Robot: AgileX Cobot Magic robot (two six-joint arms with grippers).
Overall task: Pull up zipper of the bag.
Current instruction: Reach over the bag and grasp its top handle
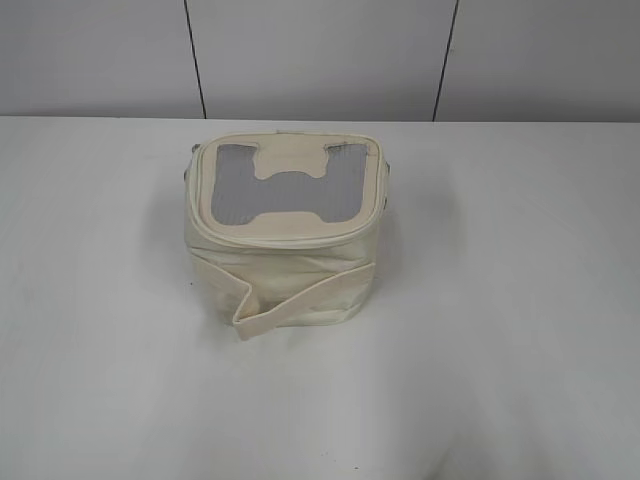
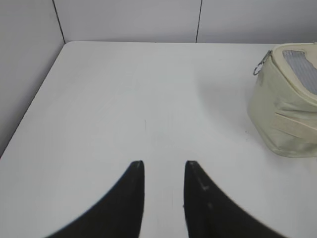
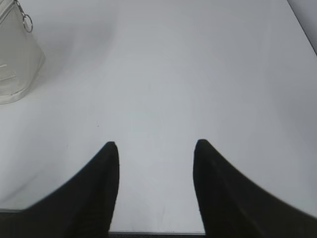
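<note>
The cream-beige bag (image 1: 285, 270) stands in the middle of the white table, its grey mesh top panel (image 1: 290, 183) facing up and a wide cream strap (image 1: 305, 295) hanging across its front. The zipper (image 1: 372, 215) runs round the top rim. A silver ring pull (image 2: 259, 67) hangs at the bag's corner in the left wrist view, and a ring (image 3: 27, 22) shows in the right wrist view. My left gripper (image 2: 163, 163) is open and empty, well left of the bag (image 2: 285, 109). My right gripper (image 3: 156, 144) is open and empty, well right of the bag (image 3: 15, 64). Neither gripper shows in the exterior view.
The white table (image 1: 500, 350) stretches round the bag on all sides. A grey panelled wall (image 1: 320, 55) stands behind the table's far edge. In the left wrist view the table's left edge (image 2: 34, 96) meets a grey wall.
</note>
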